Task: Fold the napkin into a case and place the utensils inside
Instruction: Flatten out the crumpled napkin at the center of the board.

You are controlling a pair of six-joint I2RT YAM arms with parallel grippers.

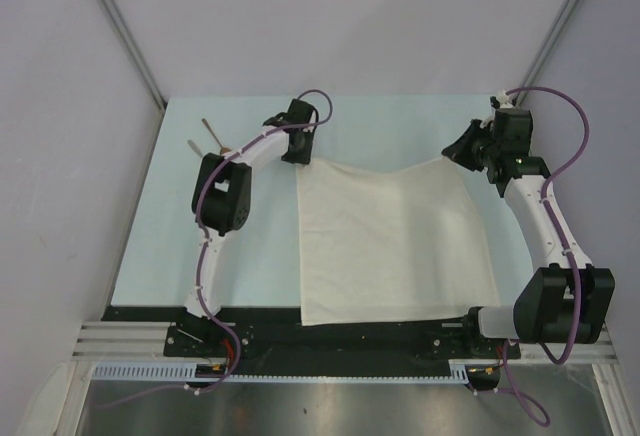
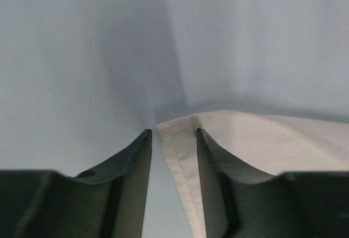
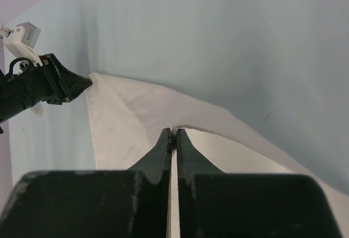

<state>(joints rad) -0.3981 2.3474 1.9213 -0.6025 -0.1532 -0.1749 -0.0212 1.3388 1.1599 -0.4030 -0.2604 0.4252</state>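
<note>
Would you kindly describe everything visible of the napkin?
The napkin is a cream-white woven cloth with a hemmed edge, lightly creased, spread out on the pale blue table with its right side lifted. Its near edge reaches the table's front. The right pincer pinches its far right corner, raised high; its far left corner lies between the open fingers of the left pincer.

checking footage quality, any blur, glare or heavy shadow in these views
Top external: even light, sharp, no glare on the cream-white wrinkled cloth napkin. Left wrist: near jaws soft, cloth weave crisp, shadow behind. Right wrist: jaws blurred close up, shadow under the lifted cloth edge.
</note>
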